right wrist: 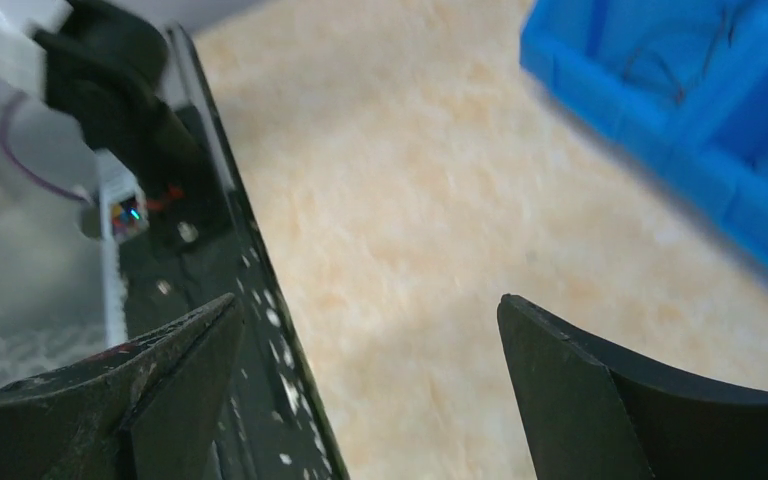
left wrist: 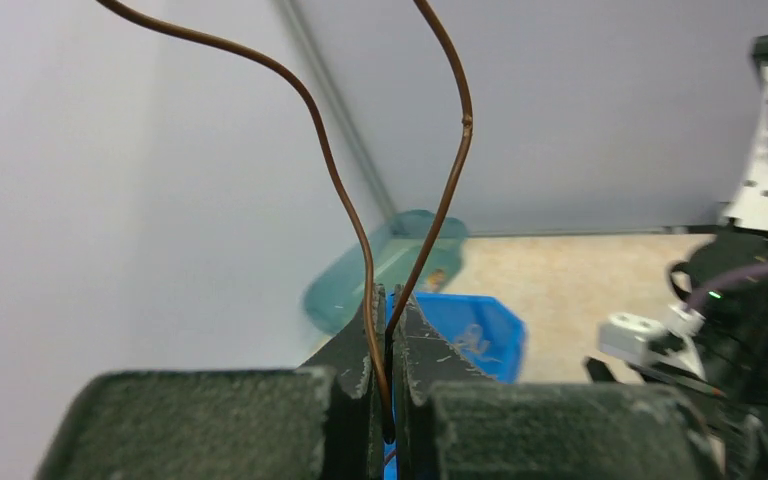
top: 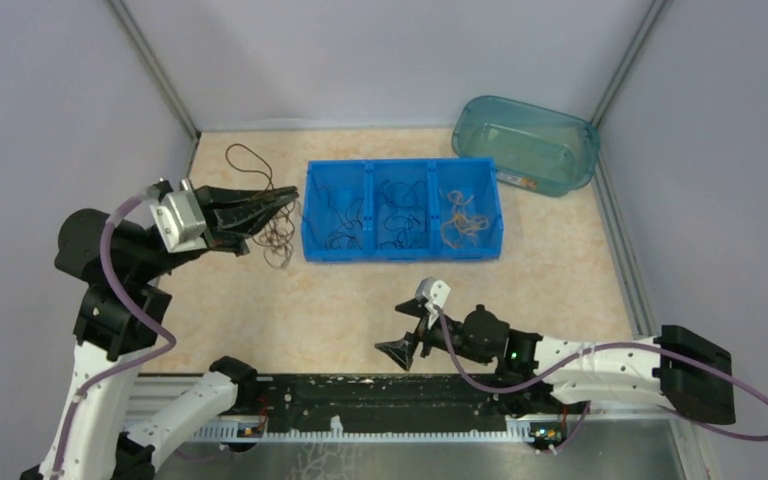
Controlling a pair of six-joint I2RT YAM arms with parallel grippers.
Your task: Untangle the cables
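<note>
**A:** What sat nearest the arms' bases?

**B:** The right gripper [right wrist: 370, 310], low over the table [top: 260, 310]. Its jaws were spread wide, with nothing between them.

**A:** And the other one?

**B:** The left gripper [left wrist: 388, 300] was raised at the left, jaws pressed together on one brown cable [left wrist: 465, 125]. Two strands of it rose from the pinch. From above, its loops trailed onto the table beside the blue bin [top: 405, 252].

**A:** How many bins?

**B:** One blue bin with three compartments. The dark cables [top: 338, 222] lay in the left and middle ones and the tan cables [top: 463, 222] in the right. I couldn't count the wires in any of them.

**A:** Anything beyond it?

**B:** One teal tub [top: 475, 115] in the far right corner.

**A:** Any writing?

**B:** There was a small label [top: 518, 181] on the tub's near wall, too small to read.
</note>
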